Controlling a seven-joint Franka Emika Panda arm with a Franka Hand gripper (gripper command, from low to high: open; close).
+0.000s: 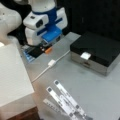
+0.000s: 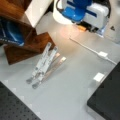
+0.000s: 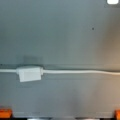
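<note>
My gripper [image 1: 46, 49] hangs high over the grey table [image 1: 95, 87] at the back, under the white and blue hand; in a front view it is at the top [image 2: 82, 27]. In the wrist view its orange fingertips [image 3: 5, 113] show at the bottom corners, far apart, so the gripper [image 3: 61, 115] is open with nothing between them. A thin white cable [image 3: 80, 72] with a white plug [image 3: 29, 73] crosses the table just ahead of the fingers. The plug also shows in both front views [image 1: 51, 62] [image 2: 102, 54]. The gripper touches nothing.
A black box with metal sides [image 1: 96, 50] [image 2: 107, 97] carries a white tag [image 1: 85, 55] [image 2: 99, 76]. A folded metal stand [image 1: 66, 102] [image 2: 45, 65] lies flat nearby. A white block [image 1: 12, 75] and a wooden shelf [image 2: 27, 42] border the table. A black perforated board [image 2: 12, 107] is at a corner.
</note>
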